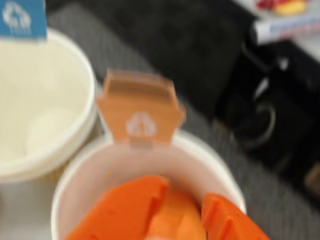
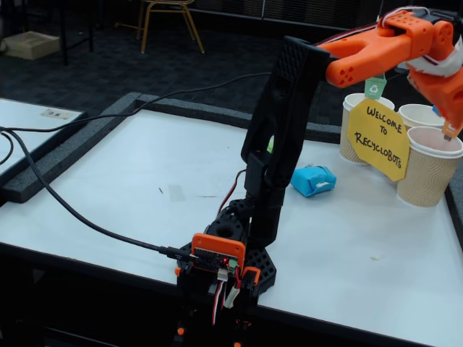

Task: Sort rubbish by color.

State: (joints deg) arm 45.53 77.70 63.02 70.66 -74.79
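In the wrist view my gripper [image 1: 172, 217] hangs over the mouth of a white paper cup [image 1: 210, 160] that carries an orange recycling tag [image 1: 141, 112]. Its orange fingers [image 1: 120, 212] are shut on a paler orange lump [image 1: 175, 220], blurred. In the fixed view the gripper [image 2: 450, 126] is at the far right, above the nearest cup [image 2: 432, 173]. The light blue lump [image 2: 313, 180] lies on the white table right of the arm. A green sliver [image 2: 270, 144] shows behind the arm's upright link; the rest is hidden.
A second cup [image 1: 50, 110] with a blue tag [image 1: 22, 17] stands left of the orange-tagged one. The fixed view shows two more cups [image 2: 356, 123] [image 2: 421, 116] behind a yellow "Welcome to Recyclobots" sign [image 2: 377, 137]. A black cable [image 2: 87, 224] crosses the table's left side.
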